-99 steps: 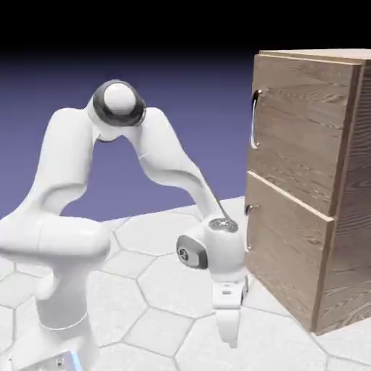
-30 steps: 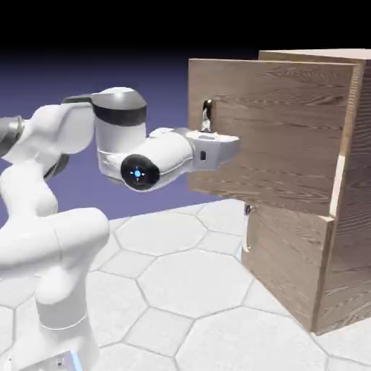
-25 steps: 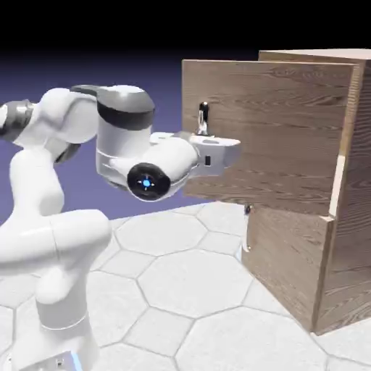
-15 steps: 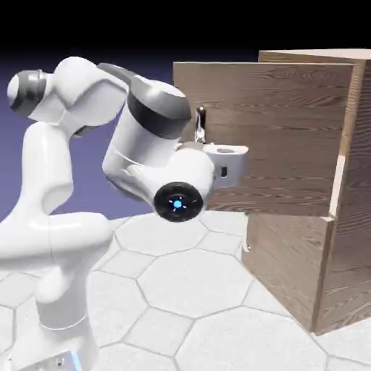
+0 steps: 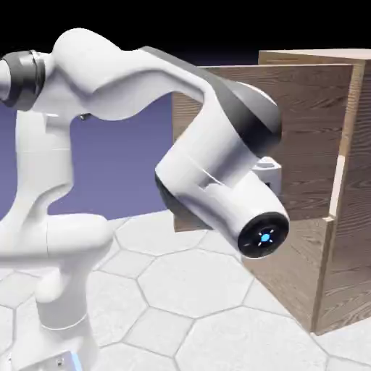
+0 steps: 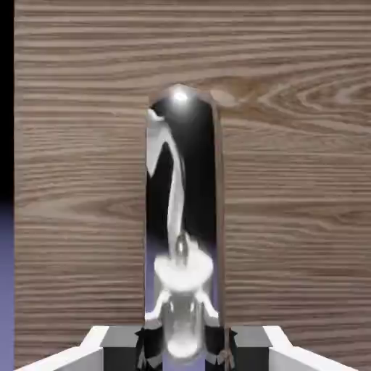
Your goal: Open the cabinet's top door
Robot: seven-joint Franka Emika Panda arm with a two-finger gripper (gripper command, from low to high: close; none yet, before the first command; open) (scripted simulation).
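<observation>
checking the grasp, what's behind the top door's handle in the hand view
Wood grain of the top door fills the view behind the silver handle. The gripper sits at the handle's base. The cabinet's inside isn't visible: the door panel covers it.

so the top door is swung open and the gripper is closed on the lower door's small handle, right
Not quite. The top door is swung open, but the gripper is closed on that door's own silver bar handle, not the lower door's. The hand view shows the bar between the fingertips.

Even rendered light, sharp pics, glare on handle [image 6: 181,217].
</observation>
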